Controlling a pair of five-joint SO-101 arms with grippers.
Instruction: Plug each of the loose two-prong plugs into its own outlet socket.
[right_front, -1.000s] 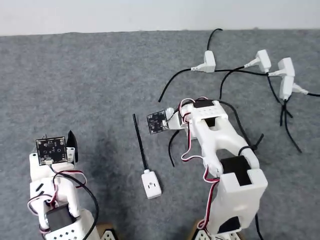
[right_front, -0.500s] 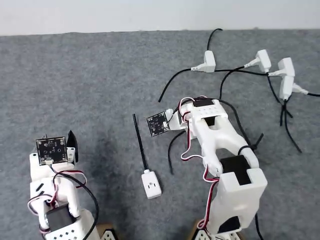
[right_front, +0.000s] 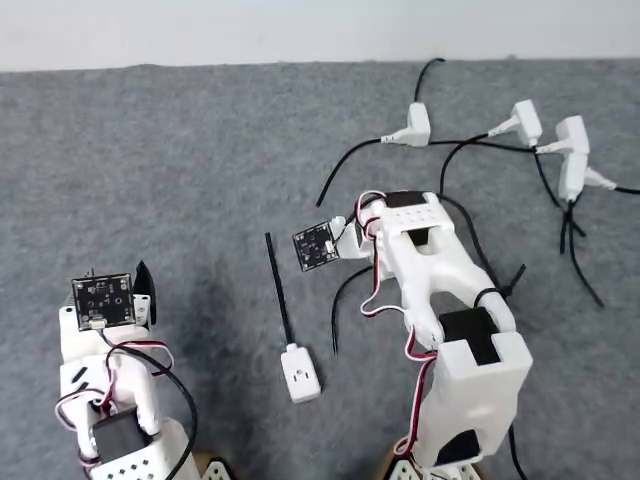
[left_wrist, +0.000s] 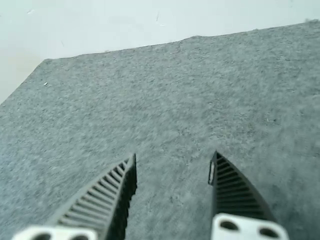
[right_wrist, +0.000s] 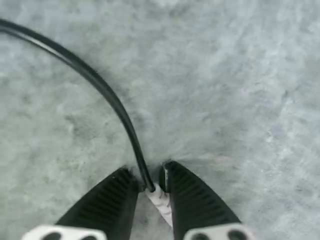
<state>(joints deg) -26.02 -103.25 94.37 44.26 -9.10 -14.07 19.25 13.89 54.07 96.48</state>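
My right gripper (right_wrist: 147, 175) is shut on a white two-prong plug (right_wrist: 159, 197), whose black cable (right_wrist: 100, 85) curves away over the grey mat. In the high view the right arm (right_front: 430, 265) stands mid-table, and this cable (right_front: 340, 300) trails below its wrist. A white outlet socket (right_front: 300, 373) lies to the arm's left, near the front, with a stiff black cord (right_front: 280, 290) running back from it. Several more white plugs and sockets (right_front: 415, 125) (right_front: 522, 120) (right_front: 572, 150) lie at the back right. My left gripper (left_wrist: 172, 167) is open over bare mat at the front left (right_front: 143, 285).
Black cables (right_front: 570, 225) tangle at the back right beside the right arm. The grey mat (right_front: 180, 160) ends at a pale wall along the back. The left half of the mat has free room.
The right arm has shifted slightly toward the front with the plug; its trailing cable has swung left and down. The front socket has slid a little nearer the front. The left arm is still.
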